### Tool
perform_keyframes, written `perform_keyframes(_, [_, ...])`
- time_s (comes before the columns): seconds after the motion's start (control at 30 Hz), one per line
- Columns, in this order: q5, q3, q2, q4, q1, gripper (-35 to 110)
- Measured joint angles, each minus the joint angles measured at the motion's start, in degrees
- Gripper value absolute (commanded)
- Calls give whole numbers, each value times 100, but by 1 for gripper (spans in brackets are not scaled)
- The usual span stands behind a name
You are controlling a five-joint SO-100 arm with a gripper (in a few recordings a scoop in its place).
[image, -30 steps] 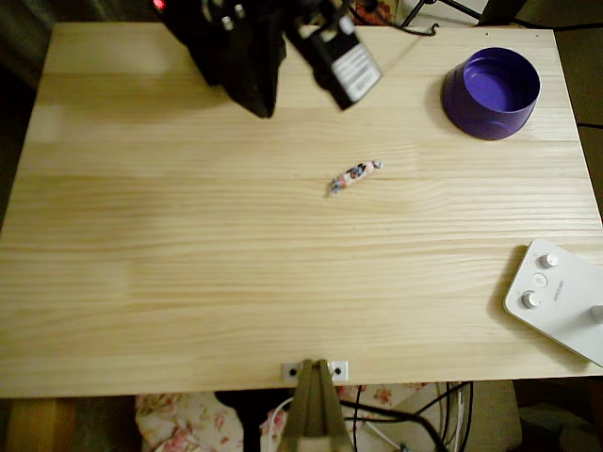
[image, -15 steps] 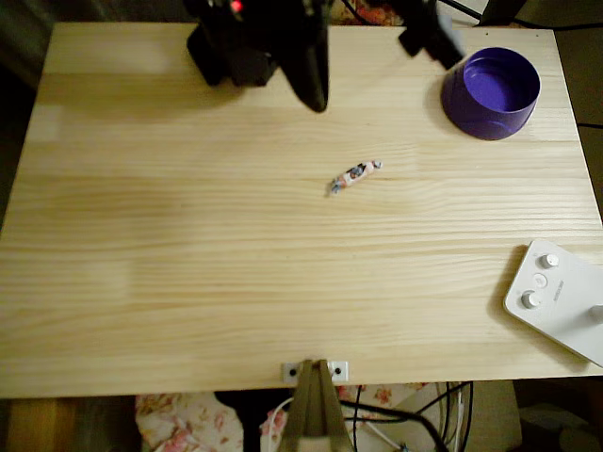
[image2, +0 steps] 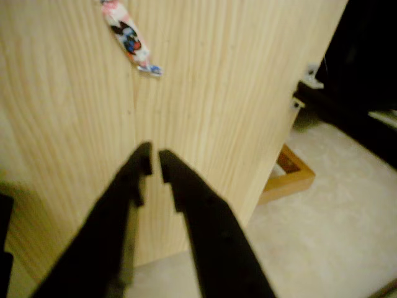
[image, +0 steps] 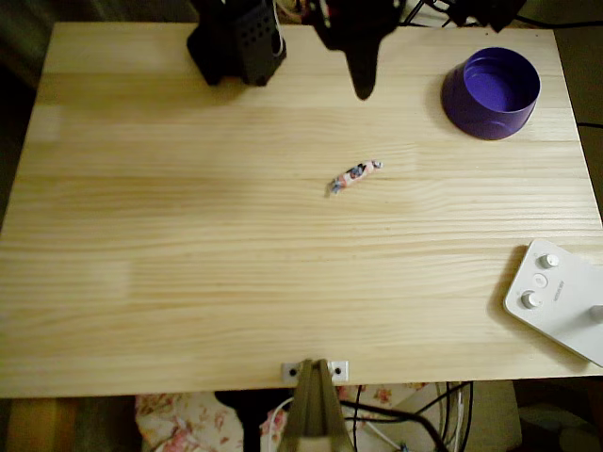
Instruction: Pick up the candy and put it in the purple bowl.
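Observation:
The candy [image: 355, 175], a small wrapped sweet with twisted ends, lies on the wooden table [image: 188, 245] near its middle. In the wrist view the candy [image2: 130, 37] lies at the top, well ahead of the fingertips. My black gripper [image: 363, 87] hangs over the far part of the table, straight behind the candy and apart from it. Its two fingers [image2: 186, 192] stand almost together with nothing between them, so the gripper [image2: 153, 160] is shut. The purple bowl [image: 492, 92] sits at the far right corner, with nothing inside that I can see.
A white device with knobs [image: 561, 299] lies at the near right corner, partly over the edge. The arm's black base [image: 236, 42] stands at the far edge, left of the gripper. A small metal clamp [image: 316, 370] sits at the near edge.
The arm has swung from near the middle towards the right. The gripper now points down over the table behind the candy. Candy and bowl have not moved.

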Motion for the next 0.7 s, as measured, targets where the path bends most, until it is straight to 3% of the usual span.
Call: perform_keyframes(0.7, [-519, 686, -378, -844, -264, 13])
